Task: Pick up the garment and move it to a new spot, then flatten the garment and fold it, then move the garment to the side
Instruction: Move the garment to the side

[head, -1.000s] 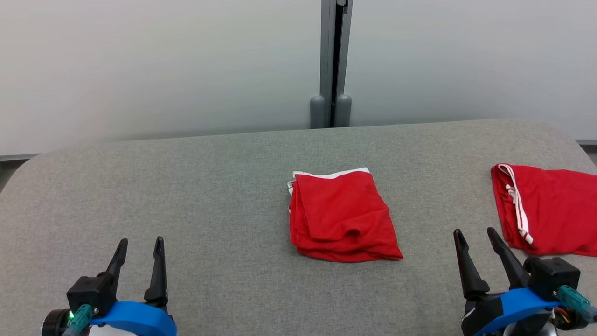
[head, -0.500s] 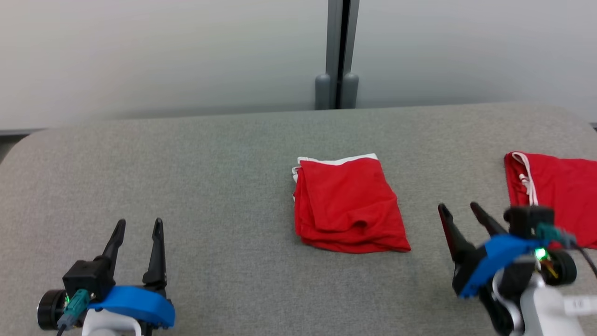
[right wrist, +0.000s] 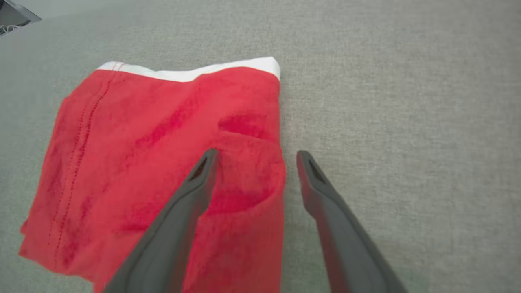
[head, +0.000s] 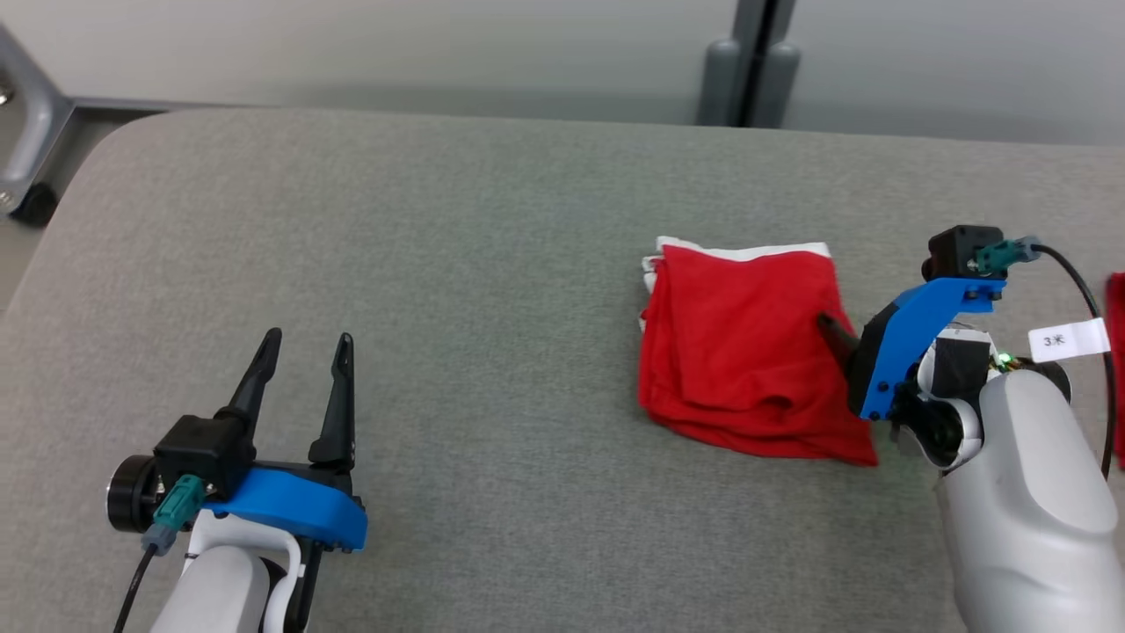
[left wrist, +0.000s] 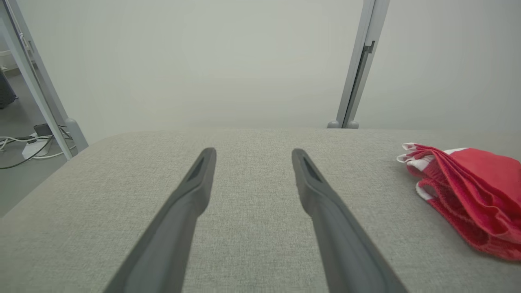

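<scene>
Left gripper: it sits low on the left, over bare table, well apart from the cloth. Its two dark fingers are spread wide and hold nothing. It looks best left where it is for now.
Table: soft grey woven cover with round corners. It is flat, so cloth can slide on it.
Garment: red, soft and a bit fuzzy, with a white band along the far edge. It lies right of the middle, folded into a thick, nearly square stack. There is a small bump near its right edge.
Right gripper: spread wide, nothing in it. One finger is over the red cloth, the other over bare table, with the right edge between them.
Step, I think: grab the folded stack and move it aside. Go low and pinch all the layers at once, or the fold may fall open.
Other red cloth: a sliver at the far right edge. Leave it alone.
</scene>
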### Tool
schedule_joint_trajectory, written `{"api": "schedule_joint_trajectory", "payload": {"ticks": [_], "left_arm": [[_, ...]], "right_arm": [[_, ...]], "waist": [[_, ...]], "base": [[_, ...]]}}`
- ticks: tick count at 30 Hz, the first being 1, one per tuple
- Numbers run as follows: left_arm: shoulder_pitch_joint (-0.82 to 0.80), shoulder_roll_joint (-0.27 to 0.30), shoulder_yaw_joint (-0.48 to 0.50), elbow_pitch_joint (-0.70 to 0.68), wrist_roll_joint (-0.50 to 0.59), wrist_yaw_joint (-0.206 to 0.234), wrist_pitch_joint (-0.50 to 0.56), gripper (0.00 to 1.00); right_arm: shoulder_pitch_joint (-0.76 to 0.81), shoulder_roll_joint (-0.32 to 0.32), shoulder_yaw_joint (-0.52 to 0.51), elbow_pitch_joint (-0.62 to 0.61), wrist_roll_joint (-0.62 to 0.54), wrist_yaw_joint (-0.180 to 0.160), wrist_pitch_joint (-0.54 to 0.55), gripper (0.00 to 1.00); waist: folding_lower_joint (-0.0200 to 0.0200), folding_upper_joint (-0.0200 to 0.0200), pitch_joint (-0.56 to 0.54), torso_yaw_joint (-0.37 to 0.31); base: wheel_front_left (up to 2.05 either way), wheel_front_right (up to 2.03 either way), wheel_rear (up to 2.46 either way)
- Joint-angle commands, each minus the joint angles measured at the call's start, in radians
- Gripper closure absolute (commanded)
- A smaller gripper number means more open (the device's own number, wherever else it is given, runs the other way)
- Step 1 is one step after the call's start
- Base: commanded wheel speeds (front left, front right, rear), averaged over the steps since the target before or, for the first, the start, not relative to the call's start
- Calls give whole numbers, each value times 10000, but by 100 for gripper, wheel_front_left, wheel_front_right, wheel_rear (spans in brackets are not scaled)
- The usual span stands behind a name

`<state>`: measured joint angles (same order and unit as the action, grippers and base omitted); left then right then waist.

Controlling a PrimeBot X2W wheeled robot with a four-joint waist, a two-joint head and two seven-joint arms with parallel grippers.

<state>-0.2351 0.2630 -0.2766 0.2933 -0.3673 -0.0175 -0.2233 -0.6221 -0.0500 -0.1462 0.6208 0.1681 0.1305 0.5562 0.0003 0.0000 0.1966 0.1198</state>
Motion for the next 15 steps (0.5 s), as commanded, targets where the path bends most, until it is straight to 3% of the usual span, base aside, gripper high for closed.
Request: {"api": "schedule_joint_trajectory", "payload": {"ticks": [1,9,10,11,12,15], "left_arm": [[-234,-45,-68,75,52,-29,-84,0],[-327,-202,-214,371,30,-88,-205,0],[-294,-178,-194,385,10,-82,-221,0],[-280,-164,-190,388,6,-80,-230,0],[-286,-160,-196,383,-6,-69,-236,0],[-312,-131,-154,355,-14,-36,-252,0]], "right_arm": [[-185,-15,-130,332,-186,5,19,0],[-191,-1,-380,2061,-1182,2,37,0],[-164,-4,-331,2239,-1195,1,33,55],[-167,-3,-262,2361,-1187,1,13,63],[-220,-1,-138,2477,-1119,2,-5,100],[-460,6,329,2570,-934,-1,-215,100]], "waist": [[-3,0,251,304],[-3,0,258,485],[-3,0,252,431],[-3,0,249,384],[-3,0,249,327],[-3,0,253,86]], "base": [[0,0,0],[0,0,0],[0,0,0],[0,0,0],[0,0,0],[0,0,0]]}}
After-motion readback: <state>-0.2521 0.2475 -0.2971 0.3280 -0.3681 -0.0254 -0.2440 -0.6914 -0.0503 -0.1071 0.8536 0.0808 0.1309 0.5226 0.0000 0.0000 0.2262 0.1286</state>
